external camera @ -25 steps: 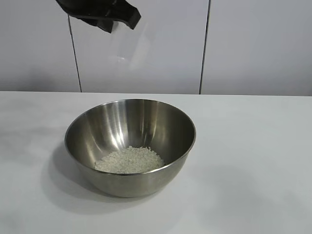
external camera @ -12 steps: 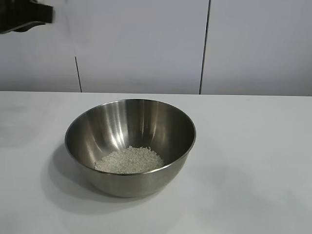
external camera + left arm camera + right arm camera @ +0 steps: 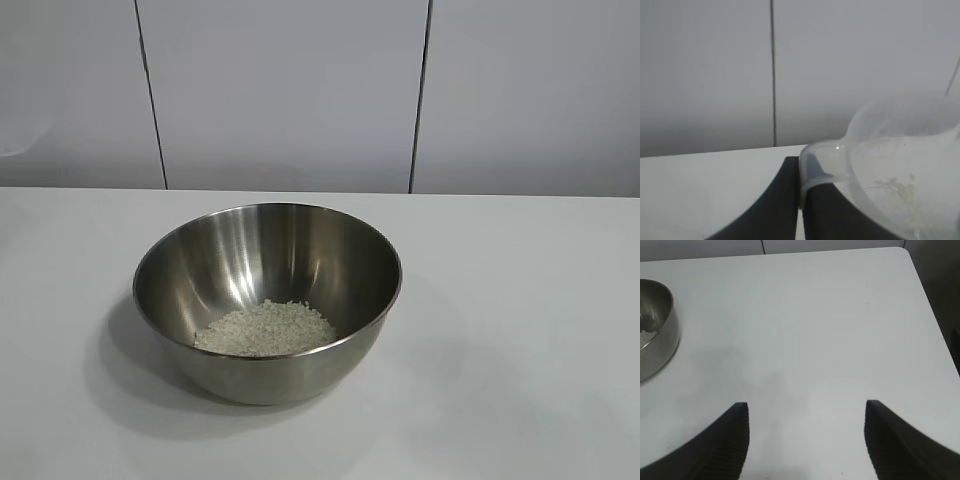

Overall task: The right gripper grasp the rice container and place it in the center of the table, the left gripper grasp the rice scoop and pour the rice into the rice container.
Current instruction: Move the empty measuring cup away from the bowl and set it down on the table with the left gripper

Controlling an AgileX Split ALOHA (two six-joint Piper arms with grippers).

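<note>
Your black left gripper (image 3: 801, 210) is clenched on the light, slippery frosted plastic rice scoop (image 3: 890, 170), lower right in its wrist view; hold its rim tab. The steel bowl (image 3: 268, 300) with rice (image 3: 266, 329) sits centre; the right gripper (image 3: 805, 435) is released.

This looks like a plain test room or lab bay set up for a kitchen chore, not a real kitchen. A wide white desk (image 3: 520, 300) runs across the space with bare, smooth white wall panels (image 3: 290, 90) behind it, split by thin dark vertical seams (image 3: 420, 95). The only domestic items are a steel mixing bowl (image 3: 268, 300) with a little uncooked rice (image 3: 265, 328) in it and a frosted plastic measuring cup (image 3: 890, 170). Black robot claw fingers (image 3: 725, 440) hang over the desk, which marks it as a robotics workspace.
</note>
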